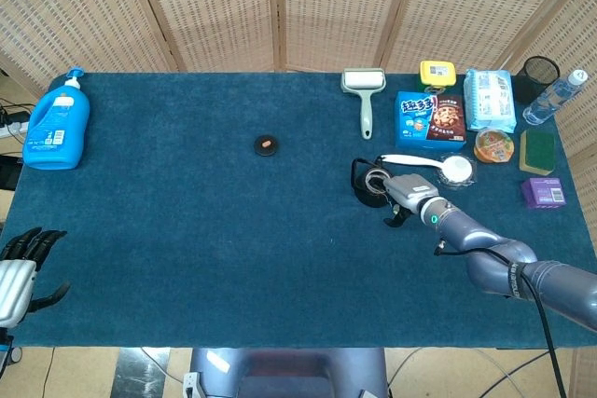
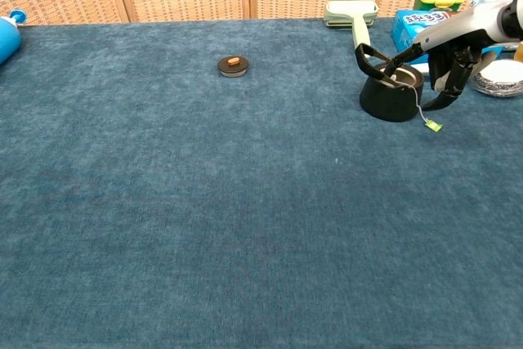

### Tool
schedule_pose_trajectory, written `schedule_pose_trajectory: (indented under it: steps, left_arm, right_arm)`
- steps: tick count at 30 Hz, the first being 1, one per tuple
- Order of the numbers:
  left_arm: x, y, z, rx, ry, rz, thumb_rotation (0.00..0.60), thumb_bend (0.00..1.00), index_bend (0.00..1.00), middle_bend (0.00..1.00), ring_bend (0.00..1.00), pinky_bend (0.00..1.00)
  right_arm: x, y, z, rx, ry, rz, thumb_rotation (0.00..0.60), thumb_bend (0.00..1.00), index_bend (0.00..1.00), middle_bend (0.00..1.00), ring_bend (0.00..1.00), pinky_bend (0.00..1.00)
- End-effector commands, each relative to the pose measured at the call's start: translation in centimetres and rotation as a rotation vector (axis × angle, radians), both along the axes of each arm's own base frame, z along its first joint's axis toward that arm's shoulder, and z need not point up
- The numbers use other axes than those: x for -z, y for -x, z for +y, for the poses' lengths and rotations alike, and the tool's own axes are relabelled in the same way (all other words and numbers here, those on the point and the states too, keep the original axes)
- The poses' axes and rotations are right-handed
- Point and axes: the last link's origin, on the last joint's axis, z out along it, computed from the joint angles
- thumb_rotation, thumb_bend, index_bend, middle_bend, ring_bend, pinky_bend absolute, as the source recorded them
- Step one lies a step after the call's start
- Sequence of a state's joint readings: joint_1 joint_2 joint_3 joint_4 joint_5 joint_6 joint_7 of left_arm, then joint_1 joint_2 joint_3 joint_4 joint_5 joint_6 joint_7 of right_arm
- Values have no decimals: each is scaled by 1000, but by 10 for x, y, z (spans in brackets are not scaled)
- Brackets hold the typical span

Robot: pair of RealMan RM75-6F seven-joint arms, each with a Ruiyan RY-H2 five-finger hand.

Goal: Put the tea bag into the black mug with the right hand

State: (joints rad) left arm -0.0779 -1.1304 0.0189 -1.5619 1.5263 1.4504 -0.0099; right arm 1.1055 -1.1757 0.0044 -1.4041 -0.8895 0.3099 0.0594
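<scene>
The black mug (image 2: 391, 97) stands right of centre, its handle pointing to the far left. The pale tea bag (image 2: 400, 80) lies inside it. Its string hangs over the near rim, and the green tag (image 2: 432, 126) rests on the cloth. My right hand (image 2: 448, 61) is close on the mug's right with fingers apart: one finger reaches over the rim and the others hang down beside the mug's wall. In the head view the right hand (image 1: 407, 195) sits against the mug (image 1: 370, 185). My left hand (image 1: 22, 266) is at the near left table edge, fingers spread, holding nothing.
A white round-headed brush (image 1: 456, 169), a cookie box (image 1: 431, 118) and a lint roller (image 1: 364, 92) stand just behind the mug. More packets line the right edge. A small black lid (image 1: 267, 144) lies mid-table, and a blue bottle (image 1: 58, 125) stands far left.
</scene>
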Motion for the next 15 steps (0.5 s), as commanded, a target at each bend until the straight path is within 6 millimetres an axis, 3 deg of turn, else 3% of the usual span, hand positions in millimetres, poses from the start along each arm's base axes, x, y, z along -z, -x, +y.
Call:
schedule_pose_trajectory:
  steps: [1, 15]
  left_arm:
    - [0, 0, 0, 0, 0, -1, 600, 283, 163, 189, 102, 128]
    - [1, 0, 2, 8, 3, -4, 600, 283, 163, 189, 102, 128]
  right_arm:
    - [1, 0, 1, 2, -4, 7, 600, 420, 99, 1000, 1000, 1000]
    - [-12, 10, 0, 23, 52, 20, 600, 421, 104, 1000, 1000, 1000]
